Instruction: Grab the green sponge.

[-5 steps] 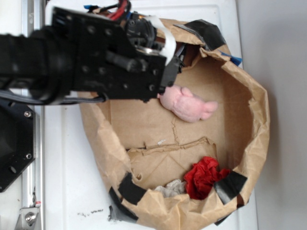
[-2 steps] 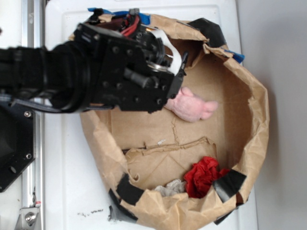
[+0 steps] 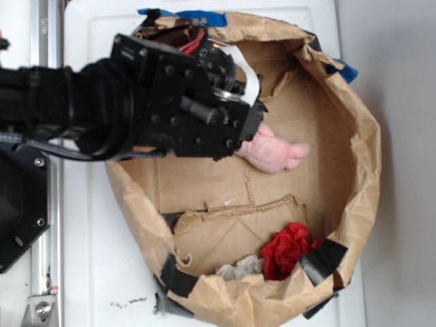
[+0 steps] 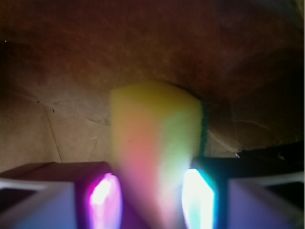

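Wrist view: green sponge sits at frame centre between the two fingers, yellow foam facing the camera and dark green scouring layer along its right edge; the jaws are clamped on it. Exterior view: gripper is at upper centre inside the brown paper bag, the sponge hidden behind the arm. Pink plush bunny lies just right of the gripper; red ruffled cloth at lower right of the bag.

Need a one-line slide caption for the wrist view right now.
Wrist view: gripper fingers straddle the yellow, green-backed sponge inside the brown paper bag.
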Robot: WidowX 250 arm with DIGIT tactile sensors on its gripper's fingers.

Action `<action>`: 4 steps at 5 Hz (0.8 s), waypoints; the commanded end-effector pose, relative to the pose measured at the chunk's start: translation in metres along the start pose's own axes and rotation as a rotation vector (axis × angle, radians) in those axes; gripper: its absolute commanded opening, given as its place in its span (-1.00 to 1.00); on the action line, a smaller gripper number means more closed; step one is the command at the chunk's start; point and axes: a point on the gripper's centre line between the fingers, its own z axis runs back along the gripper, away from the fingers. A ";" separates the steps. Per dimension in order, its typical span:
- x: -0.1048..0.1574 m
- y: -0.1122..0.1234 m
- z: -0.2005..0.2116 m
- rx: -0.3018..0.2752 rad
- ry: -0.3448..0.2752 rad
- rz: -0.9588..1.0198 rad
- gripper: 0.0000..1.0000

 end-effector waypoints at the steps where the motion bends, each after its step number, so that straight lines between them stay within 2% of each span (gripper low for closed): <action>1: 0.014 0.001 0.014 -0.050 -0.014 0.021 -1.00; 2: 0.014 0.001 0.016 -0.061 -0.009 0.014 -1.00; 3: 0.019 -0.002 0.027 -0.118 0.021 -0.057 -1.00; 4: 0.025 -0.005 0.052 -0.237 0.043 -0.183 -1.00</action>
